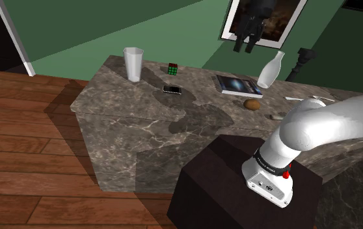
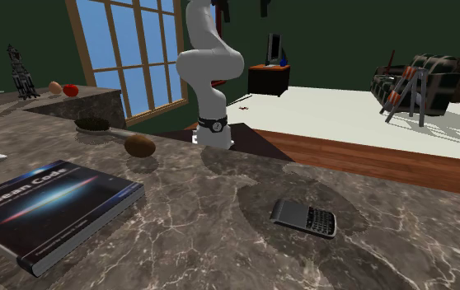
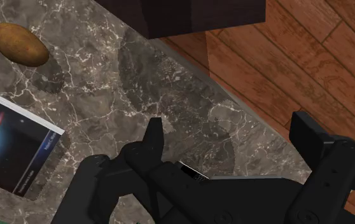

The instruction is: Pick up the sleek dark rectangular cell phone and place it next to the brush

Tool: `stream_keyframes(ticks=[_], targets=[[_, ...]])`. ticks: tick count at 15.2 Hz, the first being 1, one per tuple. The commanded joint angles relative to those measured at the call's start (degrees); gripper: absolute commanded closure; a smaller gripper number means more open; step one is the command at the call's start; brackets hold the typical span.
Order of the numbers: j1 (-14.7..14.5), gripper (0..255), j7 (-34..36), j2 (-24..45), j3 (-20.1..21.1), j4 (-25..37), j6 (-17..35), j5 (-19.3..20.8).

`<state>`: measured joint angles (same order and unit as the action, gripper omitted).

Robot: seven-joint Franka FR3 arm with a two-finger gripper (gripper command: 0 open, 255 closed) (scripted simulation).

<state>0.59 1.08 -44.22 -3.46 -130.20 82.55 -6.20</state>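
glossy veined marble counter (image 2: 220,247) — wood-plank floor (image 1: 24,162).

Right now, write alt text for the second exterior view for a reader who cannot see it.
A dark rectangular cell phone with a keypad lies flat on a grey-brown marbled stone countertop, lower right of centre. To its left lie a dark book, a brown oval potato and a dark bristled brush; the white robot arm stands beyond.

The phone (image 2: 303,217) is a dark, flat rectangle with a greyish screen and a keypad of small pale keys at one end. It lies face up on the marbled counter (image 2: 220,247). The brush (image 2: 96,125) has dark bristles and a slim handle, and lies flat on the same counter, well apart from the phone.
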Motion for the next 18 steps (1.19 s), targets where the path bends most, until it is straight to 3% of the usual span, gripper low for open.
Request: stream_keyframes(ticks=[1,9,18], targets=[[0.0,0,0.0,0.0,0.0,0.0,0.0,0.0],[-2.1,0,-9.0,11.4,-1.5,-3.0,14.7,2.6],[-4.3,0,-18.0,28.2,-2.5,-0.2,29.5,4.1]])
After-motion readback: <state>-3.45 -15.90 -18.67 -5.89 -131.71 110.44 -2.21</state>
